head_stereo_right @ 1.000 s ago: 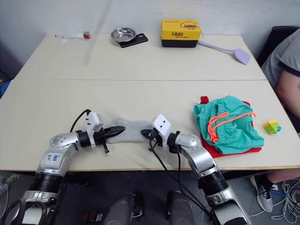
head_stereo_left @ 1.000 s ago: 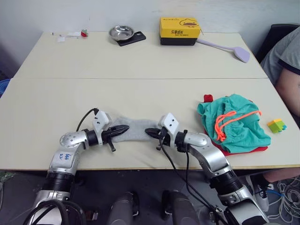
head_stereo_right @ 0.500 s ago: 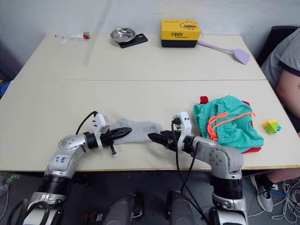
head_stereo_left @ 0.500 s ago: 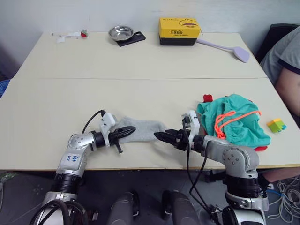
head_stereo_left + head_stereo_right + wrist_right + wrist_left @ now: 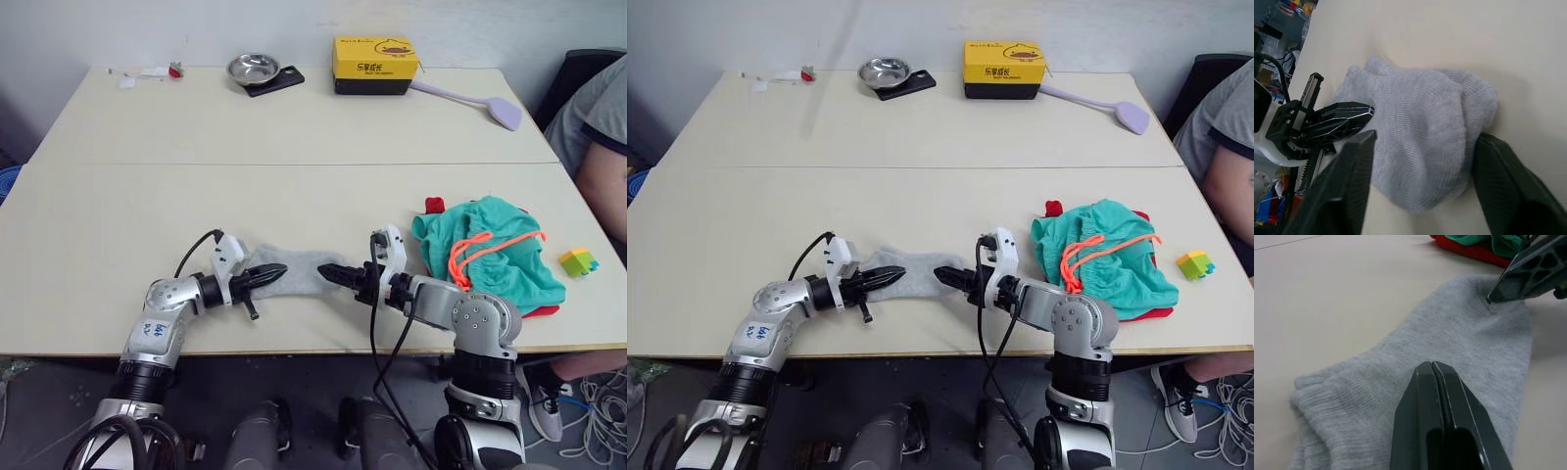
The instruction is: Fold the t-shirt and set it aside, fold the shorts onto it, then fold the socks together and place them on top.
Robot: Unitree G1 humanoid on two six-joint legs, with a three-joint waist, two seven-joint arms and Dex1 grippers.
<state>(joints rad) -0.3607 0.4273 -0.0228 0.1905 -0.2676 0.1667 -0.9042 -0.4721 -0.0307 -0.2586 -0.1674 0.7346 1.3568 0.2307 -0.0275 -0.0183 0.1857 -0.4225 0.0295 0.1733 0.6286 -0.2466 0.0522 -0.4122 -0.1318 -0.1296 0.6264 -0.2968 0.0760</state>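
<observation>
On the bench (image 5: 294,137), the shorts (image 5: 490,257) lie on the t-shirt (image 5: 509,315). My right tool (image 5: 1418,183), half open around the socks (image 5: 299,274), has returned. My left tool (image 5: 1434,374) rests closed there. Folding comes next.

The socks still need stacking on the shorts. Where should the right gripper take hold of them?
Grip the socks at their end nearest the right gripper, coming in low along the table from the robot's right: that rounded, doubled end lies between its open fingers.
</observation>
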